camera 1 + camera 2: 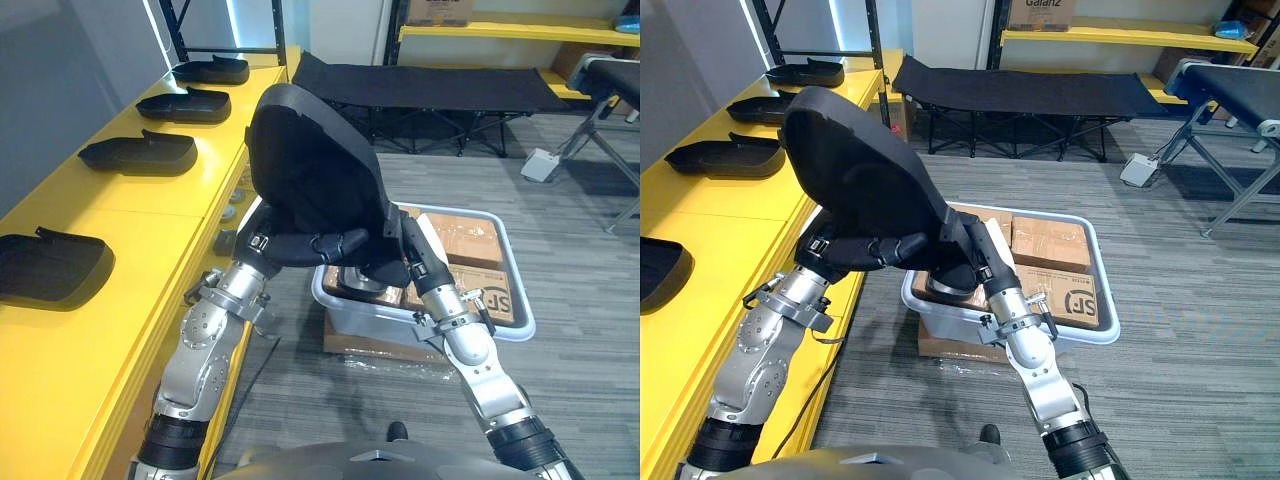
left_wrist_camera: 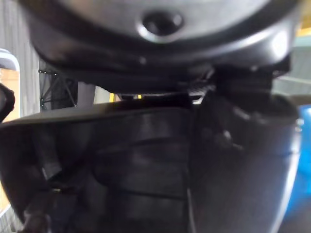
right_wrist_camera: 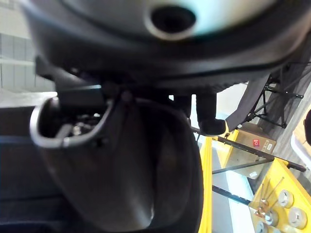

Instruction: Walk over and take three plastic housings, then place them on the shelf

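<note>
On the left I have the yellow shelf (image 1: 150,215). Four black housings (image 1: 140,152) already lie on it in a row along its length, well apart from each other. The bare yellow part between the nearest one and the second one looks to me like the natural free place.

My left hand (image 1: 325,245) comes up from the front edge of the shelf, and its fingers are open against the lower end of the big housing (image 1: 310,165). This housing is in the air, standing almost upright, with its top leaning a little toward the shelf. I judge it is held by the narrow lower end because the wide shell gives no good hold for one hand, and only my right hand holds it now.

My right hand (image 1: 975,265) is against the same lower end from the other side, mostly behind the shell, and I cannot tell how it grips.

Under the hands, on the floor, stands the grey tub (image 1: 500,330) with cardboard boxes (image 1: 470,245) and one more dark part inside. It is near the shelf, so the carry is short. The next move needs a turn to the left.
</note>
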